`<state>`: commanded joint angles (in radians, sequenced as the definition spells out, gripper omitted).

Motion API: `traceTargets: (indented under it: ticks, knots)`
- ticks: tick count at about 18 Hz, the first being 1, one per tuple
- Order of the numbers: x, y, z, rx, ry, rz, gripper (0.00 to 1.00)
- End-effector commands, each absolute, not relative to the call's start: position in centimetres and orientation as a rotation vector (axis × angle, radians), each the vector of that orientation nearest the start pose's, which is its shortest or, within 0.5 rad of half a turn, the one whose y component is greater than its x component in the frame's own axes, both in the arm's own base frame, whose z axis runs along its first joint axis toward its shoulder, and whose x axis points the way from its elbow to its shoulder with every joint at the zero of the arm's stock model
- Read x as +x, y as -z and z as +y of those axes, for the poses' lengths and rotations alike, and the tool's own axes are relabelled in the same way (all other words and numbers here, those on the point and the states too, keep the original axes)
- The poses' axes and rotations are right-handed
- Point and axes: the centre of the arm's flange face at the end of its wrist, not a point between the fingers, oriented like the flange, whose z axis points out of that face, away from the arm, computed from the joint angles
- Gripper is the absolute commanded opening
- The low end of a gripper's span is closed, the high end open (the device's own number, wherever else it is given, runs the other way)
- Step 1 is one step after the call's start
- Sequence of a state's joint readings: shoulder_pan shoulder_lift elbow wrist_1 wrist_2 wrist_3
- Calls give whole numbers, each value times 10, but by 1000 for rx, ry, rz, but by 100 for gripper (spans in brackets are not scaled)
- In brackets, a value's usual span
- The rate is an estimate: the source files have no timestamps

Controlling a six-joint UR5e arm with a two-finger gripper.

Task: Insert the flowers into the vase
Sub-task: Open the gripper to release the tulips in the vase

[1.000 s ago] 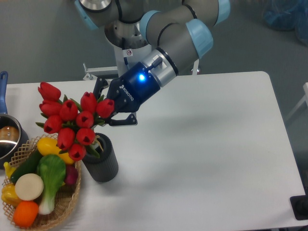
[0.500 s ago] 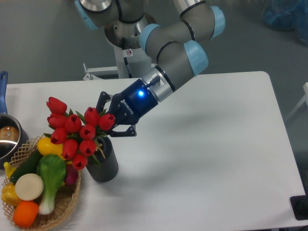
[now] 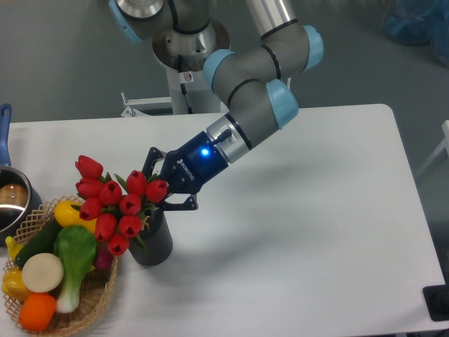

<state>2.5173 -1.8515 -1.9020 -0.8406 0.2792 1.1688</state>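
- Down it comes: over the last second the end effector (image 3: 163,188) has dropped and slid a touch toward the near edge of the desk (image 3: 302,232), carrying the flowers (image 3: 116,203) with it.
- The red tulip heads, a second ago riding high and well up-left of the vase (image 3: 149,239), now sit lower and bunched right over its mouth, spilling a little to the left above the wicker basket (image 3: 95,295).
- The fingers are closed on the bunch at the stem end, just behind the rightmost tulip heads; the blue light on the wrist is lit.
- The vase itself has not budged: upright, dark and ribbed, between the basket and the open white of the desk.
- Its mouth is now mostly covered by blooms and leaves, where a second ago a good part of the rim showed.
- Are the stems actually inside? Hard to call from this angle, since the heads hide the opening, but they look at least at the rim.
- My read: the insertion is well under way, not finished, as the bunch leans left rather than standing straight.
- The next move probably calls for opening the fingers to let go of the flowers, and gently, because a sideways push could tip the vase toward the basket of toy vegetables (image 3: 56,267).
- The steel pot (image 3: 10,203) at far left plays no part.
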Motion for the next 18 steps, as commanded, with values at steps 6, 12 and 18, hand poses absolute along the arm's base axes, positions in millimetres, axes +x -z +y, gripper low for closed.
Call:
traceTargets:
  ticks: [6, 12, 18]
  knots:
    - [-301, -325, 497, -1873, 612, 282, 100]
    - [-312, -333, 486, -1871, 576, 267, 100]
    - [-331, -359, 454, -2182, 284, 298, 100]
